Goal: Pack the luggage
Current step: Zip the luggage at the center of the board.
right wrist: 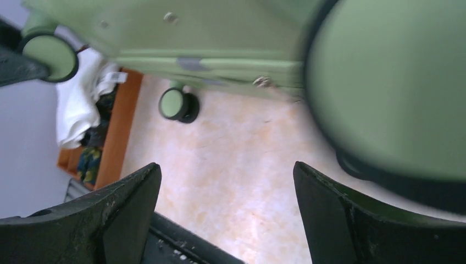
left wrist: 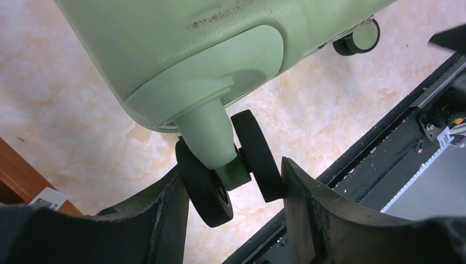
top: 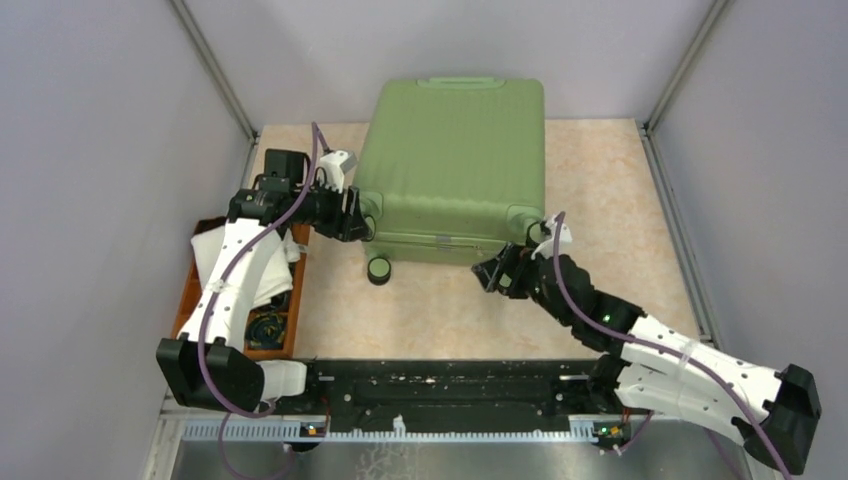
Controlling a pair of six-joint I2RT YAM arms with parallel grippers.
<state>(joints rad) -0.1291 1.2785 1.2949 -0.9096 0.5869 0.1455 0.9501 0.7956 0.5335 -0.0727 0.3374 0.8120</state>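
I see the closed luggage (top: 455, 165) lying flat mid-worktop (top: 610, 190), toward 12 o'clock from the bases, my left fingers (left wrist: 165, 220) clamped on its twin caster wheel (left wrist: 206, 190) at the 7 o'clock corner, my right fingers (right wrist: 340, 220) spread wide and empty near the 5 o'clock corner, whose right-corner wheel (right wrist: 395, 93) is a cut-off blur.

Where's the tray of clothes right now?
In the top view, the wooden tray sits along the table's left edge, left of the closed luggage and partly under the left arm; white cloth lies in it.
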